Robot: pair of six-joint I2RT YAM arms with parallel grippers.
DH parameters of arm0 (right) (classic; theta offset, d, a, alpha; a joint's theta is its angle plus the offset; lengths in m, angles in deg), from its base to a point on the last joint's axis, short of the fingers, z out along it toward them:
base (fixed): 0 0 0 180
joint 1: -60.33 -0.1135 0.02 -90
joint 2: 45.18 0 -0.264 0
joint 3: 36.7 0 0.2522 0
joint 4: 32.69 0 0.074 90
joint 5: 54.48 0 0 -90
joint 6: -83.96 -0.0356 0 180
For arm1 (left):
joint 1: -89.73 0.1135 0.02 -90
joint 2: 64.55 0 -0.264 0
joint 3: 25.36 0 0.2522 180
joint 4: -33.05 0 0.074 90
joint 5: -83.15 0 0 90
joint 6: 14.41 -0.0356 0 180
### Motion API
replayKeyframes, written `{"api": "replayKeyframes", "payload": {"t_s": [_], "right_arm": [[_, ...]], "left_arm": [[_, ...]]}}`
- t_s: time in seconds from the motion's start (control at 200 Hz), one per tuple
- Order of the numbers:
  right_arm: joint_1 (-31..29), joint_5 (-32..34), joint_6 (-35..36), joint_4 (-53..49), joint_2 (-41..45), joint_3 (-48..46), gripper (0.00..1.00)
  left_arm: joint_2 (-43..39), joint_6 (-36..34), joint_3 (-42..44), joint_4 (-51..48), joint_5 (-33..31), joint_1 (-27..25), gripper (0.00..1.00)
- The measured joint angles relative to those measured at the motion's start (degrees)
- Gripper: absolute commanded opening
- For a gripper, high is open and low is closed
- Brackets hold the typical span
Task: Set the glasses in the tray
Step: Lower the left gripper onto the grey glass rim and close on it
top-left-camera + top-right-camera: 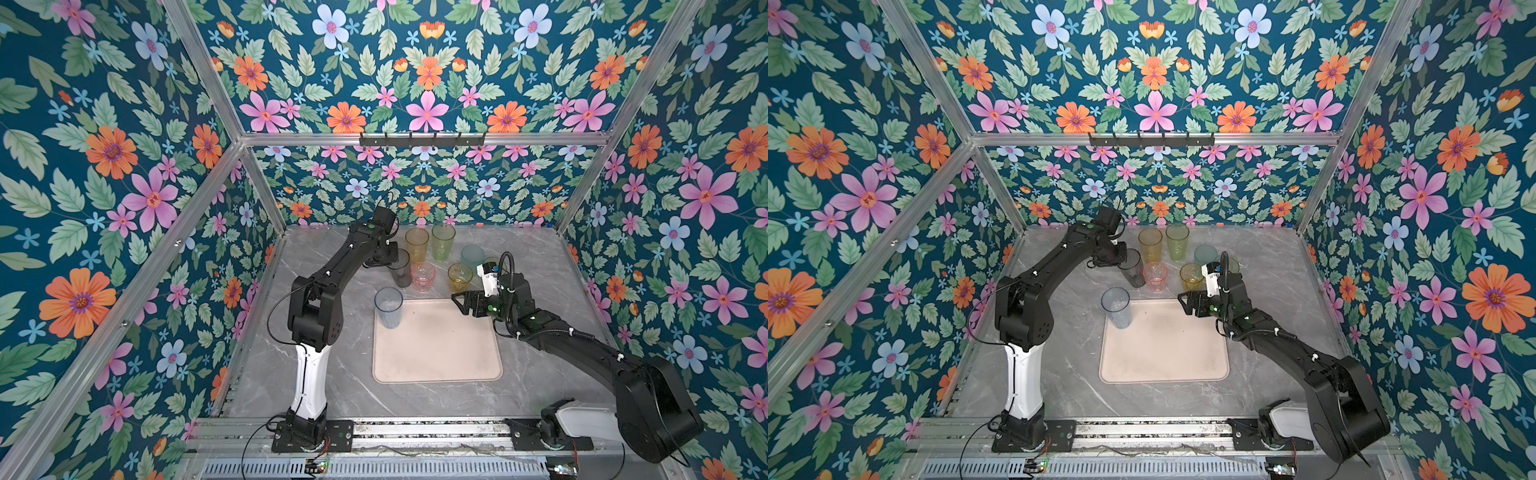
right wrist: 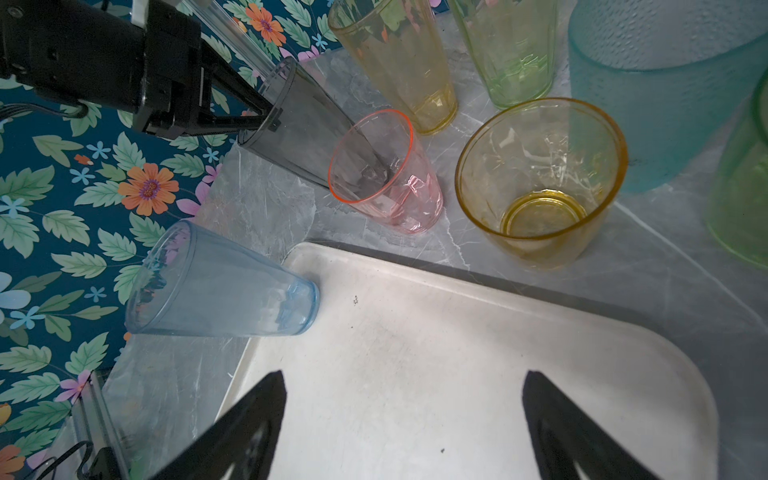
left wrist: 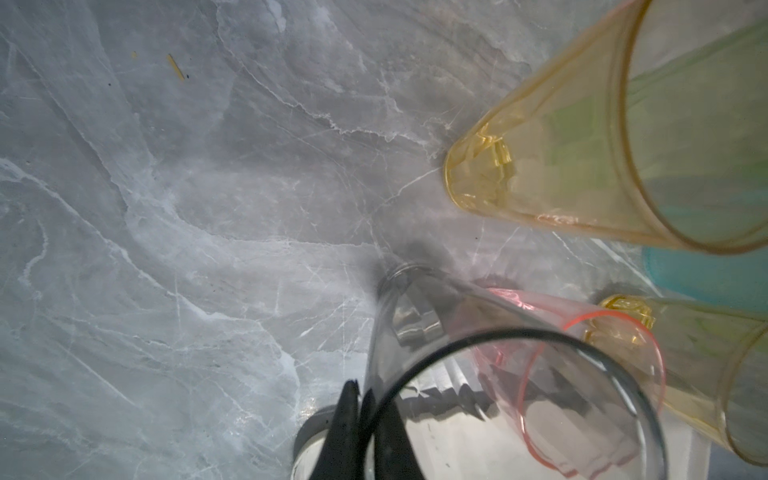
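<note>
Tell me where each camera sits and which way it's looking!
Top views: high up at the front, looking down on the marble table, the tray, and the whole left arm and right arm.
Left wrist: on the left arm, looking down past the left end effector, shut on the grey glass rim.
Right wrist: on the right arm, looking across the tray toward the short amber glass; the open right end effector shows.
Shared: both wrist views show the grey glass and pink glass.

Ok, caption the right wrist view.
Left pincer clamps smoky grey tumbler by its rim; blue tumbler at corner of tray.
</note>
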Motion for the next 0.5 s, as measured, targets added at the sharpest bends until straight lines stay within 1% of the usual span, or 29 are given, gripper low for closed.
{"api": "replayKeyframes", "payload": {"t_s": [0.5], "right_arm": [[-0.07,-0.02,0.0,-0.07,-0.31,0.13,0.9]], "left_arm": [[-1.97,-1.07,-0.04,-1.53,-1.46,0.87,0.02]]}}
